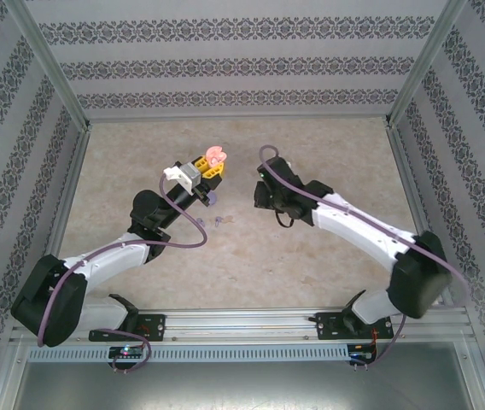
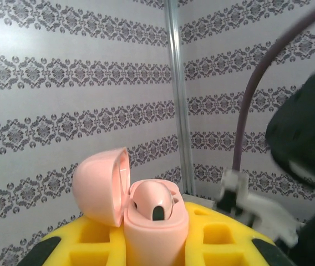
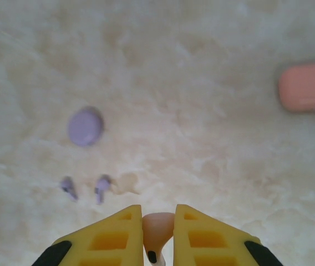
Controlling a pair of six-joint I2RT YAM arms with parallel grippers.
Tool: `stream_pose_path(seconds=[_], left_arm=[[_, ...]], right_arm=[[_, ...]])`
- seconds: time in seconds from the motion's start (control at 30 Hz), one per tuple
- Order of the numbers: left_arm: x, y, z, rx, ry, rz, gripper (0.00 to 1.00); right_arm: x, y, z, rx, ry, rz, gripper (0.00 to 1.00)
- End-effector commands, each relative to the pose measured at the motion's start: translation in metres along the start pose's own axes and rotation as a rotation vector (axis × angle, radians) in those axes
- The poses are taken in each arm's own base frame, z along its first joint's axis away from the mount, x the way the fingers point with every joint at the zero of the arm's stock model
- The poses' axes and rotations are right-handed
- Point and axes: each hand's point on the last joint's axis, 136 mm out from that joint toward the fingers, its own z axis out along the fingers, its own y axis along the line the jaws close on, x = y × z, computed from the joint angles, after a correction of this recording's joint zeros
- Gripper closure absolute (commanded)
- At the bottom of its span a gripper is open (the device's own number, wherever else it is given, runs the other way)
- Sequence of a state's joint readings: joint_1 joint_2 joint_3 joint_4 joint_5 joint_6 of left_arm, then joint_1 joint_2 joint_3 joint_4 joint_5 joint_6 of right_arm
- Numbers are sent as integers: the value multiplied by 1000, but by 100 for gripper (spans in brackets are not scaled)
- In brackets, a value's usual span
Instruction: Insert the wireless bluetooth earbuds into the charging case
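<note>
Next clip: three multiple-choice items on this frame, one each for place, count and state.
1. Where is the pale pink plastic charging case? A on a shelf; B in the left end effector; C in a drawer.
2. How many small purple stemmed earbuds lie on the beige table? A two; B four; C none.
3. The case's lid is: A shut; B missing; C hinged open.
Key: B, yellow fingers flank it; A, both beside the round purple case; C, lid tilted back.
</note>
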State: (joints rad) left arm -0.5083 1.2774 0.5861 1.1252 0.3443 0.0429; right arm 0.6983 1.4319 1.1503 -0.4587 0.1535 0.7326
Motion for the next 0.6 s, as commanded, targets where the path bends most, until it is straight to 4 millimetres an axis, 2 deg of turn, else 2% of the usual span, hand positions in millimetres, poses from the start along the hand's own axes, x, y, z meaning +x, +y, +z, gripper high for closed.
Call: stream_pose_path(seconds=[0.0, 0.3, 0.43, 0.57], left_arm=[[-24, -3, 4, 44, -51, 40, 100], [-17, -20, 11, 164, -29, 24, 100], [-13, -26, 19, 204, -20, 0, 100], [-11, -29, 30, 223, -18, -14, 100]], right_arm=[[-34, 17, -38, -66, -140, -55, 84], [-105, 56, -150, -241, -407, -130, 83], [-122, 69, -182, -305, -479, -156, 82], [-128, 83, -196, -371, -502, -187, 83]])
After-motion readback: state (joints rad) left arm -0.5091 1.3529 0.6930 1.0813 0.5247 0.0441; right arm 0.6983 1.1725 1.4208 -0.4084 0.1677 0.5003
